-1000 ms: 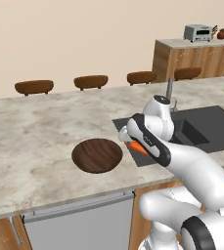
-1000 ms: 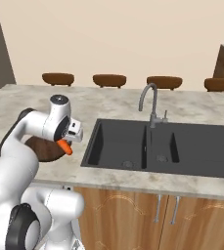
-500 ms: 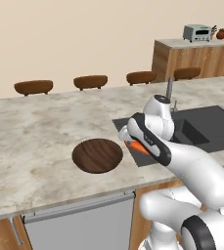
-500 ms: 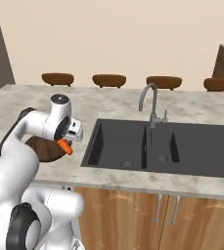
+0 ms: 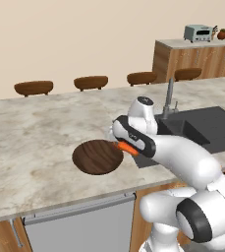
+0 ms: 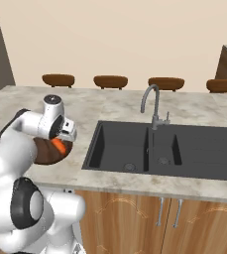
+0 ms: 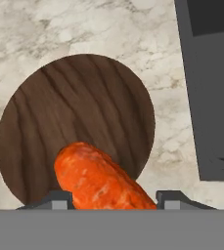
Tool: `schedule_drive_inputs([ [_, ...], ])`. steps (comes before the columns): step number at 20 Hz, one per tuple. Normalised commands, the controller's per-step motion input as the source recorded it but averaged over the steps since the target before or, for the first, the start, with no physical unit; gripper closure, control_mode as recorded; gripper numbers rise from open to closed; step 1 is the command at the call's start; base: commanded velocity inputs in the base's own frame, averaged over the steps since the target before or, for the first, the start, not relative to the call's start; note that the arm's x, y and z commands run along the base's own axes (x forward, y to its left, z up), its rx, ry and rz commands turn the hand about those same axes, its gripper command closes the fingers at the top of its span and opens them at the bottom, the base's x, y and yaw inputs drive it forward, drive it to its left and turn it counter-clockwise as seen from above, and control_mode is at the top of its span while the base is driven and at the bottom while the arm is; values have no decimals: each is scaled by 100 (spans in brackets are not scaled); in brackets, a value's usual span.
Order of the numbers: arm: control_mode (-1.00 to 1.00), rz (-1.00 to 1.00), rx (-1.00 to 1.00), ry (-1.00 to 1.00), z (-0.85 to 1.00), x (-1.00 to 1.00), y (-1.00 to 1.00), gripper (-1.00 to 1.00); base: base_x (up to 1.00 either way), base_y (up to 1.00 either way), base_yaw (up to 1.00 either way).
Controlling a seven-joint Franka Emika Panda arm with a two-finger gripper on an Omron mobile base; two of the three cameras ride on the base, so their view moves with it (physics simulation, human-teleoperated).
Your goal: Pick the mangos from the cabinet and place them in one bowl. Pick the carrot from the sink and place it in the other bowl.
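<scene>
Holding the carrot (image 7: pixel 101 180) between its 2 finger tips, the gripper (image 7: pixel 112 199) is closed narrow on the vegetable; the grip looks firm, with the carrot jutting forward past the tips. In the left base view the carrot (image 5: pixel 127 147) shows as an orange stub just under the hand. Directly below and ahead of the tool lies the dark brown bowl (image 7: pixel 45 112), on the marble counter (image 7: pixel 50 29); the carrot tip hangs above the bowl's near edge, not yet inside it. Off to one side of the tool sits the sink (image 6: pixel 159 149), with its tap (image 6: pixel 153 105) beyond.

Risk, as judged: release from this spot could drop the carrot on the rim, because the tool is over the near edge, not the centre. The carrot could then roll onto the counter or toward the sink. Advancing further over the bowl before opening looks safer.
</scene>
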Motion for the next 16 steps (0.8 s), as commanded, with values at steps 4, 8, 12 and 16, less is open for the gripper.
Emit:
schedule_drive_inputs([
  [4, -100, -2, -3, 5, 0, 74, 41, 100, 0, 0, 0],
  [8, -100, -9, -10, 1, -9, 39, 62, 100, 0, 0, 0],
  [12, -100, -4, -9, 2, -27, 17, 35, 100, 0, 0, 0],
  [16, -100, 0, -2, 8, -26, 1, 0, 100, 0, 0, 0],
])
